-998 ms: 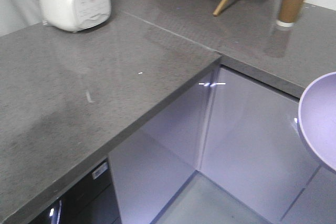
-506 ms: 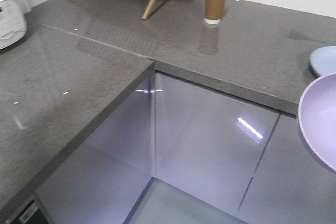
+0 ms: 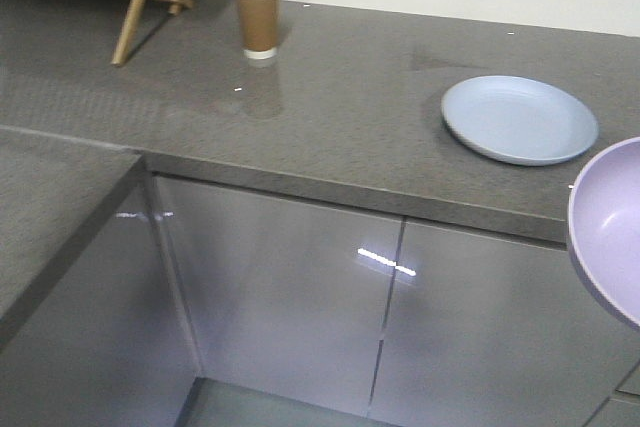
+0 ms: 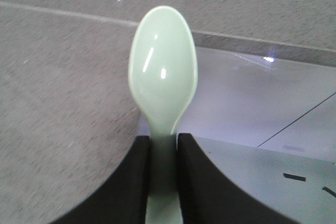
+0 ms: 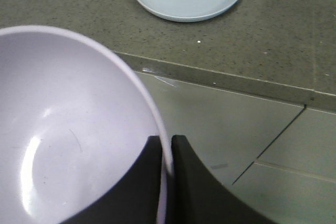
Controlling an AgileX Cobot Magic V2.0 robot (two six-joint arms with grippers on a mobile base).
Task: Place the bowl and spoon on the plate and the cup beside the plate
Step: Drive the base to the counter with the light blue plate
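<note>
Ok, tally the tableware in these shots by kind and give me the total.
plate: 1
bowl: 1
spoon: 1
cup: 1
Total: 4

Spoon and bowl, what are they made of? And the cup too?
The spoon looks plastic: glossy mint green, sharp light glints. The bowl is likely plastic too: smooth lavender, thin rim, soft sheen. The cup seems paper: matte brown, white rolled rim.
</note>
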